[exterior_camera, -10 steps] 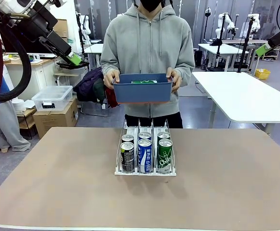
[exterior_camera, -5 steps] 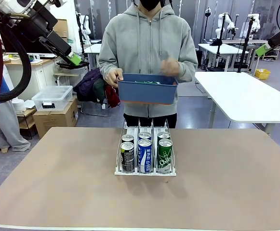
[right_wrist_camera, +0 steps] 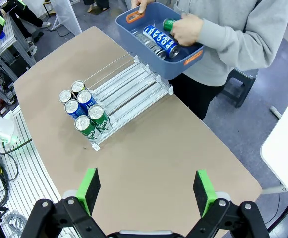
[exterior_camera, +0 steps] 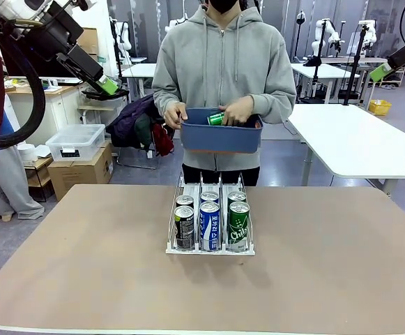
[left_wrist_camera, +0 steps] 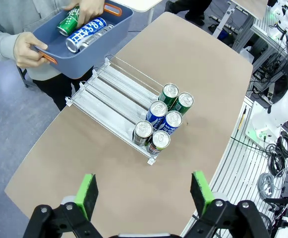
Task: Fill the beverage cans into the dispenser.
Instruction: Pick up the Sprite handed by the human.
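The dispenser (exterior_camera: 210, 246) stands mid-table with several beverage cans at its front end: black (exterior_camera: 184, 227), blue-and-white (exterior_camera: 209, 225) and green (exterior_camera: 238, 225), each with another behind. Across the table a person holds a blue bin (exterior_camera: 221, 137) and has one hand (exterior_camera: 239, 111) around a green can (exterior_camera: 216, 118) inside it. My left gripper (exterior_camera: 105, 86) hangs open, high at the left. My right gripper (exterior_camera: 380, 71) is open, high at the right. In the left wrist view the gripper (left_wrist_camera: 144, 192) stands open far above the dispenser (left_wrist_camera: 109, 90). In the right wrist view the gripper (right_wrist_camera: 147, 190) is likewise open above the table.
More cans lie in the bin (right_wrist_camera: 183, 59), among them a blue-and-white one (right_wrist_camera: 159, 39). The back halves of the dispenser lanes (right_wrist_camera: 129, 88) are bare. Bare brown tabletop (exterior_camera: 327, 265) surrounds the rack. A white table (exterior_camera: 355, 139) stands behind at the right.
The person took one hand off the bin's rim, reached inside and closed it on a green can, shifting the bin slightly to the right. Both arms stayed still.
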`<act>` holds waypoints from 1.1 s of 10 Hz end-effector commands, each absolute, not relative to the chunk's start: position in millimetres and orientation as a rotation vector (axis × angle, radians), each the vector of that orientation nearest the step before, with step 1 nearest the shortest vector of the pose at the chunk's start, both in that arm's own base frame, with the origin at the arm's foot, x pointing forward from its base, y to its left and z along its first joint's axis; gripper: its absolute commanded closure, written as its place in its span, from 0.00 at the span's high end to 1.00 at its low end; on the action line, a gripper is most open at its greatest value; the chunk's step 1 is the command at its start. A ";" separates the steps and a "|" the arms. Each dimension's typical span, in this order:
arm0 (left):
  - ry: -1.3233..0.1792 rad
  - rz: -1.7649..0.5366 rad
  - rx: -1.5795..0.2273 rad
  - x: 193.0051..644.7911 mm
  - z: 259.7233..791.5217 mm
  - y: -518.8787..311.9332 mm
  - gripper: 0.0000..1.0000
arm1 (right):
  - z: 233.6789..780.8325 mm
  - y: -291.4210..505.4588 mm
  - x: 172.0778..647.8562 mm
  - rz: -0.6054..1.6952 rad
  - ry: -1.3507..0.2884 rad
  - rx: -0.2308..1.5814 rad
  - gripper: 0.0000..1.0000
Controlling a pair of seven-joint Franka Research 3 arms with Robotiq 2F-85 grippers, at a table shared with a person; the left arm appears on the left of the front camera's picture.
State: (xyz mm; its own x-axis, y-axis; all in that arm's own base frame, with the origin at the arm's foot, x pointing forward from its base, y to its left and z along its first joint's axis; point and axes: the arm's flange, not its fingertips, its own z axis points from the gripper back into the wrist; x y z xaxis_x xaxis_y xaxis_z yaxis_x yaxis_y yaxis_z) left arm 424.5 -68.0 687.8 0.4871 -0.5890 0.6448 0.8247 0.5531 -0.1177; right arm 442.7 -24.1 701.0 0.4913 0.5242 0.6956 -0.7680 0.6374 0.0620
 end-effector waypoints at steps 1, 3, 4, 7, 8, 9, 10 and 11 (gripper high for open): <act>-0.574 -0.896 -0.451 424.3 689.6 -66.6 1.00 | 701.0 -22.4 440.6 0.813 -0.691 0.396 1.00; -0.574 -0.896 -0.451 424.3 689.6 -66.6 1.00 | 701.0 -22.4 440.6 0.813 -0.691 0.396 1.00; -0.574 -0.896 -0.451 424.3 689.6 -66.6 1.00 | 701.0 -22.4 440.6 0.813 -0.691 0.396 1.00; -0.574 -0.896 -0.451 424.3 689.6 -66.6 1.00 | 701.0 -22.4 440.6 0.813 -0.691 0.396 1.00; -0.574 -0.896 -0.451 424.3 689.6 -66.6 1.00 | 701.0 -22.4 440.6 0.813 -0.691 0.396 1.00; -0.574 -0.896 -0.451 424.3 689.6 -66.6 1.00 | 701.0 -22.4 440.6 0.813 -0.691 0.396 1.00; -0.574 -0.896 -0.451 424.3 689.6 -66.6 1.00 | 701.0 -22.4 440.6 0.813 -0.691 0.396 1.00; -0.574 -0.896 -0.451 424.3 689.6 -66.6 1.00 | 701.0 -22.4 440.6 0.813 -0.691 0.396 1.00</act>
State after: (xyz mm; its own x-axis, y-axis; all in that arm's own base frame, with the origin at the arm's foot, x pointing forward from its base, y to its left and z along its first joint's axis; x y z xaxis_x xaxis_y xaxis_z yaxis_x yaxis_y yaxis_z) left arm 424.5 -68.0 687.8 0.4871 -0.5891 0.6448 0.8247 0.5531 -0.1178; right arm 442.7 -24.1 701.0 0.4913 0.5242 0.6956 -0.7680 0.6374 0.0620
